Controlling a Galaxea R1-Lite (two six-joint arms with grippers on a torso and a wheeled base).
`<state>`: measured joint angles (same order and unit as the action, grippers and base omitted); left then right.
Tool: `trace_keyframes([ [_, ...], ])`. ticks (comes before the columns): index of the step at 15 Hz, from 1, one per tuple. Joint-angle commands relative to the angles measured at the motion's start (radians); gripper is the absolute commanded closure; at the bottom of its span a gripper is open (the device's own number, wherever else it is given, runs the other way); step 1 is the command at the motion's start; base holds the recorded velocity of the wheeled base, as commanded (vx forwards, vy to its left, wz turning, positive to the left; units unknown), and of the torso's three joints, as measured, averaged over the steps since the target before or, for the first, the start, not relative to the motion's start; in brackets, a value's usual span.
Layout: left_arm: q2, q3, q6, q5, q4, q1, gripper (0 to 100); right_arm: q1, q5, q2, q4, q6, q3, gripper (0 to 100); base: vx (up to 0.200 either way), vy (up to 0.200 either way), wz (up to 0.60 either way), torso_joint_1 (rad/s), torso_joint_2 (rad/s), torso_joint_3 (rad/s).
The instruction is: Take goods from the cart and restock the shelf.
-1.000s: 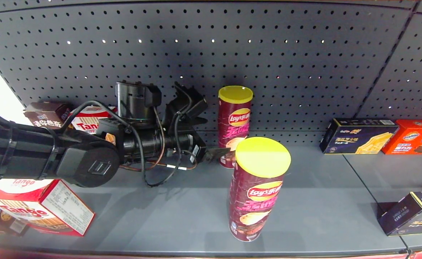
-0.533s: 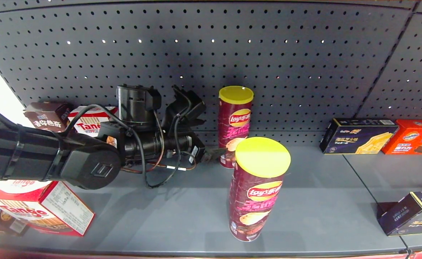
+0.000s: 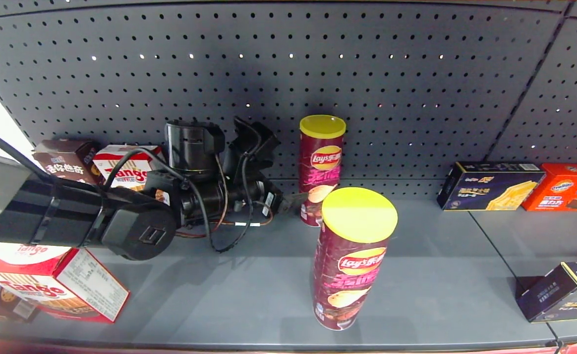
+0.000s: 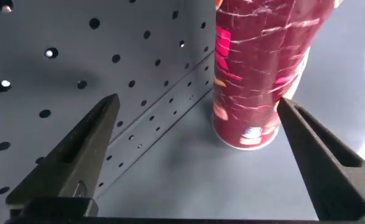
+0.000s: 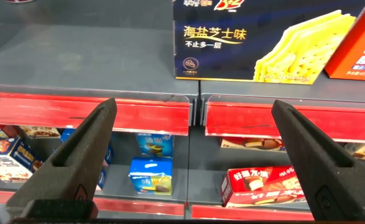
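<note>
Two maroon chip cans with yellow lids stand upright on the grey shelf (image 3: 229, 295). The rear can (image 3: 321, 169) is close to the pegboard wall and the front can (image 3: 350, 260) is nearer the shelf edge. My left gripper (image 3: 296, 200) lies low over the shelf, just left of the rear can's base. In the left wrist view this gripper (image 4: 199, 102) is open, and the rear can (image 4: 257, 74) stands free just beyond its fingertips. My right gripper (image 5: 193, 104) is open and holds nothing, in front of the red price rail (image 5: 145, 115) of a shelf.
Red-and-white wafer boxes (image 3: 57, 287) and a brown box (image 3: 65, 157) sit to the left, under and behind my left arm. A dark blue cracker box (image 3: 492, 186), an orange box (image 3: 566, 187) and another dark box (image 3: 563, 290) lie to the right. Bare shelf lies between the cans and those boxes.
My left arm has moved a little, and the rear can has shifted and turned slightly. Both cans stay upright.
</note>
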<state>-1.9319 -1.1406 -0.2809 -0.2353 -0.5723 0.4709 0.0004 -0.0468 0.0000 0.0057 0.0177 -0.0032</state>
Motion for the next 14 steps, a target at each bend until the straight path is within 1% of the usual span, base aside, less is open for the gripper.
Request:
trace_keyframes([
  [1,-0.013,0.002,0.000,0.001,-0.001,-0.001,0,0.000,-0.001,0.000,0.000,0.001,0.002,0,0.000,0.000,0.00,0.000,0.00,0.000],
  [4,-0.013,0.004,0.000,0.004,-0.004,-0.006,0,0.001,-0.001,0.000,0.000,0.001,0.000,0,0.000,0.000,0.00,0.000,0.00,0.000],
  [6,-0.015,0.004,0.002,0.025,-0.004,-0.008,0,0.000,-0.001,0.000,0.000,0.001,0.000,0,0.000,0.000,0.00,0.000,0.00,0.000],
  [7,-0.015,0.004,0.002,0.025,-0.004,-0.008,0,0.000,-0.001,0.000,0.000,0.001,0.000,0,0.000,0.000,0.00,0.000,0.00,0.000],
  [8,-0.012,0.021,0.000,0.024,-0.011,-0.009,0,0.001,-0.001,0.000,0.000,0.001,0.000,0,0.000,0.000,0.00,0.000,0.00,0.000],
  [9,-0.010,0.030,-0.001,0.024,-0.050,-0.008,0,0.000,-0.001,0.000,0.000,0.001,0.000,0,0.000,0.000,0.00,0.000,0.00,0.000],
  [10,-0.010,0.033,-0.001,0.024,-0.064,-0.008,0,0.000,-0.001,0.000,0.000,0.001,0.000,0,0.000,0.000,0.00,0.000,0.00,0.000],
  [11,-0.007,0.048,-0.006,0.025,-0.110,-0.006,0,0.000,-0.001,0.000,0.000,0.001,0.000,0,0.000,0.000,0.00,0.000,0.00,0.000],
  [12,-0.001,0.064,-0.008,0.027,-0.116,-0.008,0,0.000,-0.001,0.000,0.000,0.001,0.000,0,0.000,0.000,0.00,0.000,0.00,0.000],
  [14,0.002,0.078,-0.012,0.050,-0.118,-0.008,0,0.001,-0.001,0.000,0.000,0.001,0.000,0,0.000,0.000,0.00,0.000,0.00,0.000],
])
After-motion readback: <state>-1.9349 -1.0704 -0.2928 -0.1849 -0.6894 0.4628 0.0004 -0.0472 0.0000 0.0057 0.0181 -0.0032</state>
